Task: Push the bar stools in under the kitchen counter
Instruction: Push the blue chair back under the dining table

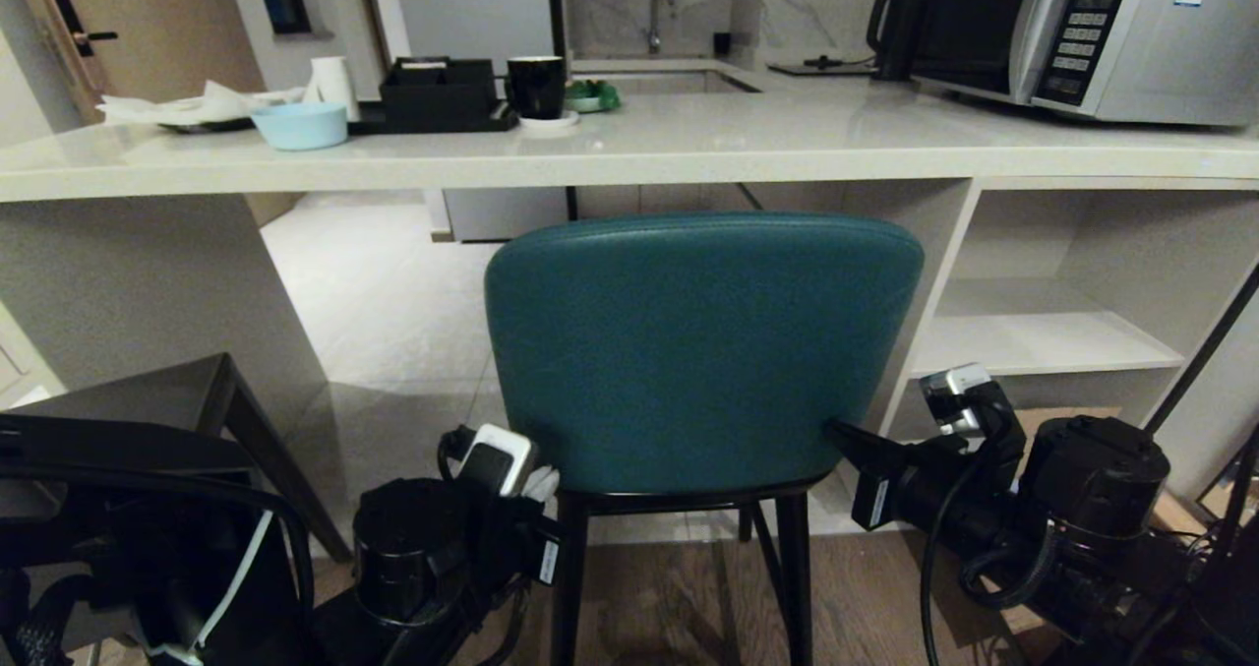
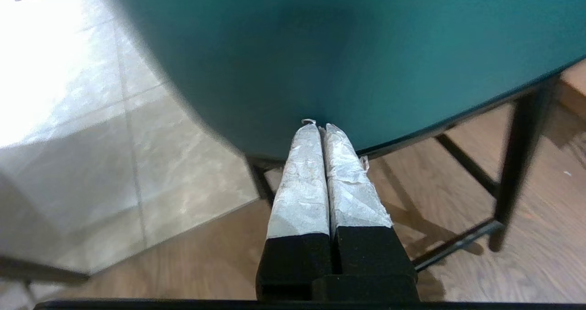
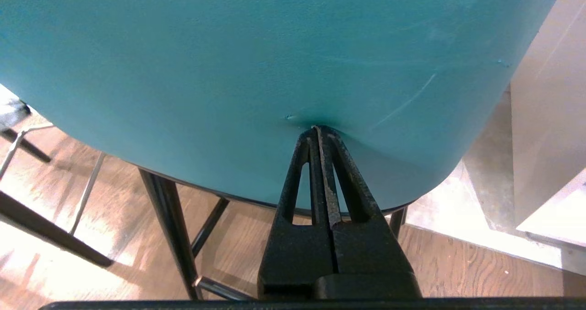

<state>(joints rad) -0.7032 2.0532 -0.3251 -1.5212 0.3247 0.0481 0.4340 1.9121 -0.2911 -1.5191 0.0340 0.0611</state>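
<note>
The teal stool [image 1: 703, 351] is being kept squarely in front of the kitchen counter [image 1: 629, 150], its curved back rising to just below the slab's front edge in the head view, so the stool is not yet fully tucked under. Its thin black legs [image 1: 569, 587] are being rested on the wood floor [image 1: 689, 597], near the line where the wood gives way to pale tile [image 1: 393, 302] under the counter.

The left gripper [image 2: 319, 127] is being held with its taped fingers [image 2: 302, 182] pressed together, nothing between them, tips set against the lower left part of the stool's back. The right gripper [image 3: 319, 129] is likewise being held closed and empty, its black fingertips being pushed into the leather at the lower right, where a small dimple [image 3: 316, 121] is being made.

Open room is being left beneath the slab: tiled floor is stretching away to the left of the stool, bounded by the pale panel support [image 1: 148, 292]. To the right, the upright edge of the white shelf cubbies [image 1: 934, 292] is being passed closely by the stool's back, with little margin showing. The dark grey stool [image 1: 148, 400] is being left at the lower left, apart from the teal one, beside the panel support. A microwave [image 1: 1092, 31], a black mug [image 1: 536, 86] and a pale blue bowl [image 1: 300, 125] are being carried on the countertop.
</note>
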